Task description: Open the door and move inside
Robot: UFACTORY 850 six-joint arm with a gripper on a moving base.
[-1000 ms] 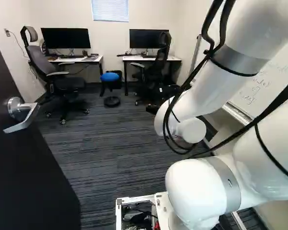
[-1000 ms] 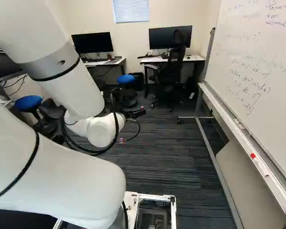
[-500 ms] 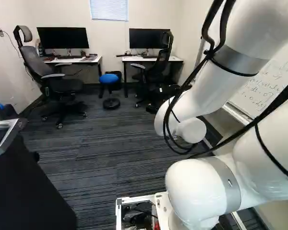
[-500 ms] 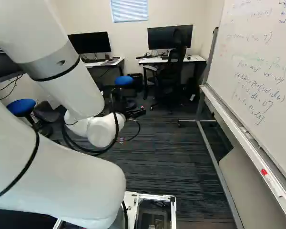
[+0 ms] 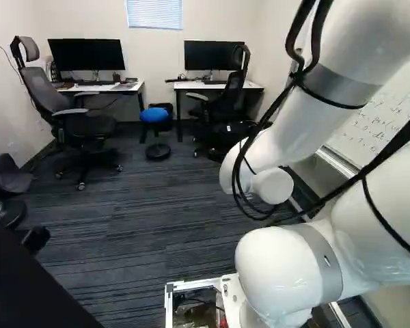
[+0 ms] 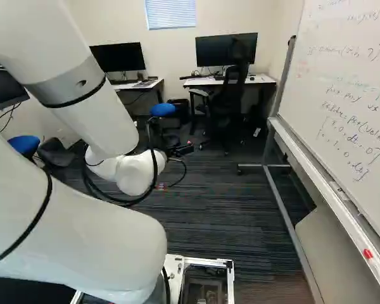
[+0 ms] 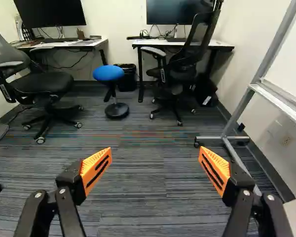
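With the black, orange-padded gripper [image 7: 155, 152] spread and empty, the single dark, flat door [image 5: 29, 290], at the left base view's lower left, could be clipped if the white-framed base [image 6: 209, 261] is steered left, and two wide black monitors [image 7: 50, 12], two dark wheeled chairs [image 7: 43, 84] and one round blue stool [image 7: 108, 73] are counted in the wrist view.

Handwritten formulas [image 6: 351, 136] on the whiteboard [image 6: 304, 98], bracketed rows with "0" and "dt" readable, other words unclear

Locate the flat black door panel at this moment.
The flat black door panel cuts across the lower-left corner of the left base view, left of the white metal frame and nearer than the grey high-backed office chair.
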